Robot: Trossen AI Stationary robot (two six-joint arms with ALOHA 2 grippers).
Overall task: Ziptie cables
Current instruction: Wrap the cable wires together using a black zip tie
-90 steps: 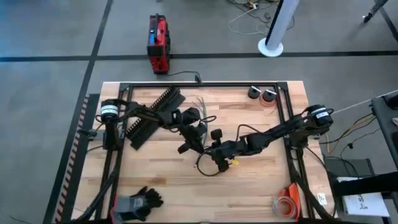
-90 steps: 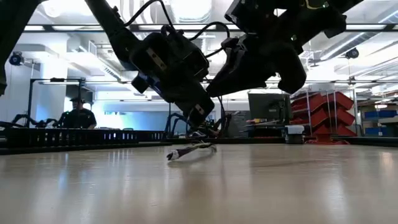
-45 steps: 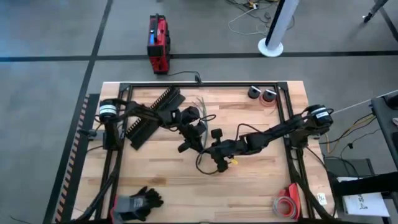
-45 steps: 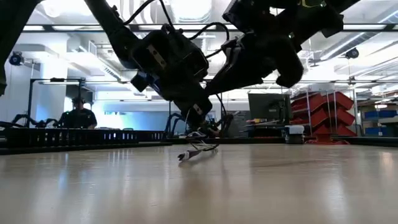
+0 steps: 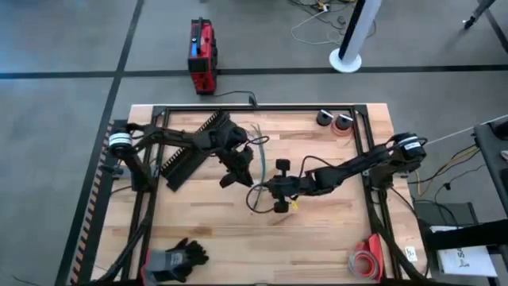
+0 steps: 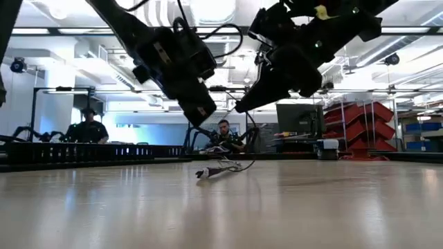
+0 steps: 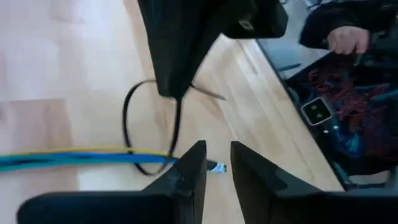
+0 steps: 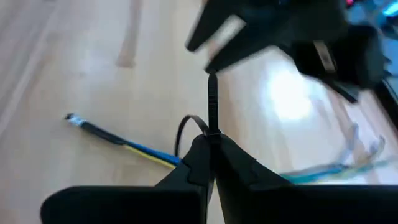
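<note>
My right end effector [image 8: 210,163] is pinched closed on a black zip tie [image 8: 211,102] whose loop circles the cables [image 8: 134,147], lying on the table [image 5: 333,230] near its middle. My left end effector [image 7: 214,168] hovers just left of them, its fingers slightly apart, holding nothing.

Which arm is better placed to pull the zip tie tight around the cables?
Right. The right tool is shut on the zip tie, whose loop seems to circle the cables. The left tool hangs open above them, holding nothing.
</note>
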